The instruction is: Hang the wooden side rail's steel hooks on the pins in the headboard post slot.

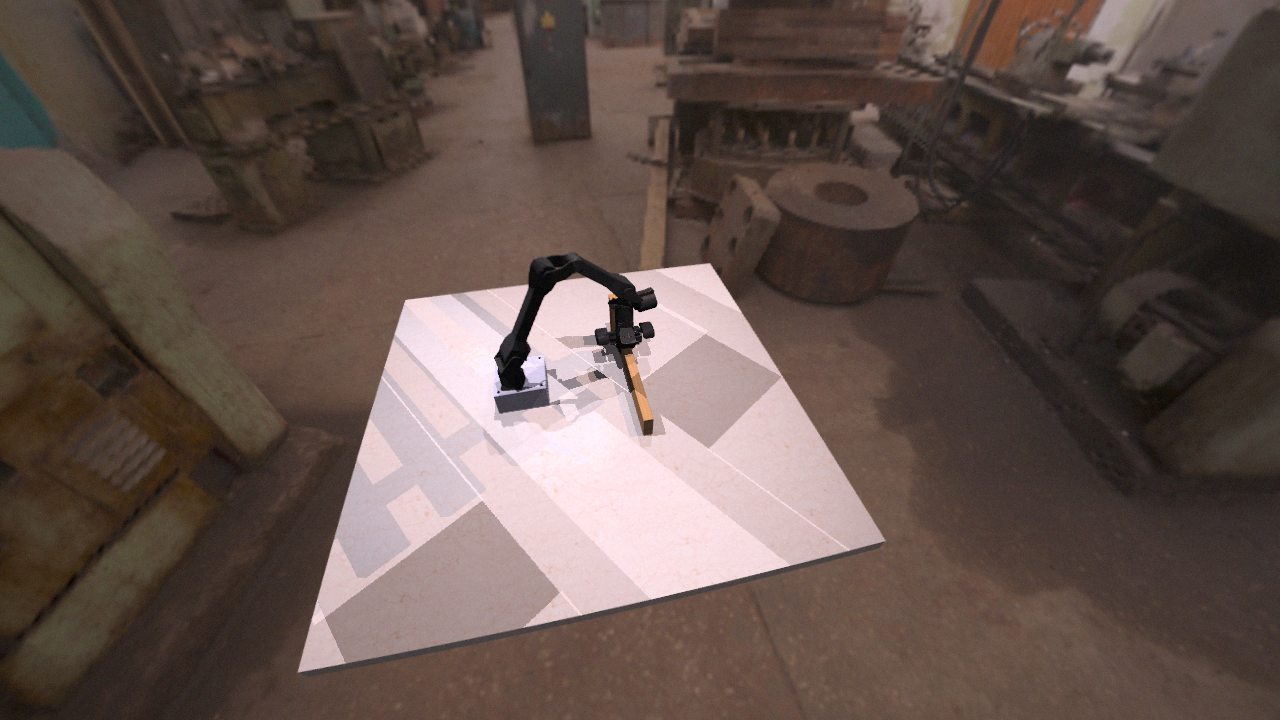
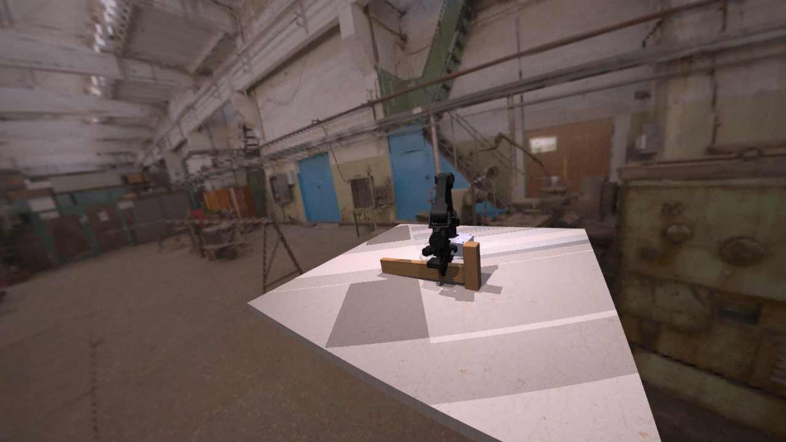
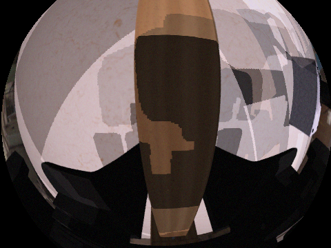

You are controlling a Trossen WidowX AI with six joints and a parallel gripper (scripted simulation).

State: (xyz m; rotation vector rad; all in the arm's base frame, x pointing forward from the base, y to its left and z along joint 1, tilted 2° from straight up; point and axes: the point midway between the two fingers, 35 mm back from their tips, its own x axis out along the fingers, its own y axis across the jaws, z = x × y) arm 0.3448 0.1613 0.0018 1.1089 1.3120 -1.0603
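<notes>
Exterior view: rail (image 1: 638, 394) (image 2: 403, 267) (image 3: 177, 79) at post (image 2: 471, 266), left side; gripper (image 1: 626, 344) (image 2: 443, 269) (image 3: 170, 142) pinching it. Hook seating can't be seen. Release, retreat left.

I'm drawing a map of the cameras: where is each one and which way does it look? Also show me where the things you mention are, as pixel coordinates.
Top: high up, looking down at the table (image 1: 680, 537) (image 2: 522, 379); whole arm shows.
Exterior: beyond the post (image 2: 471, 266), looking across the table; arm shows.
Wrist: on the arm, looking along the rail (image 1: 640, 394) (image 2: 403, 267) (image 3: 176, 79); black fingers show.
Top and exterior share arm, rail, table.
</notes>
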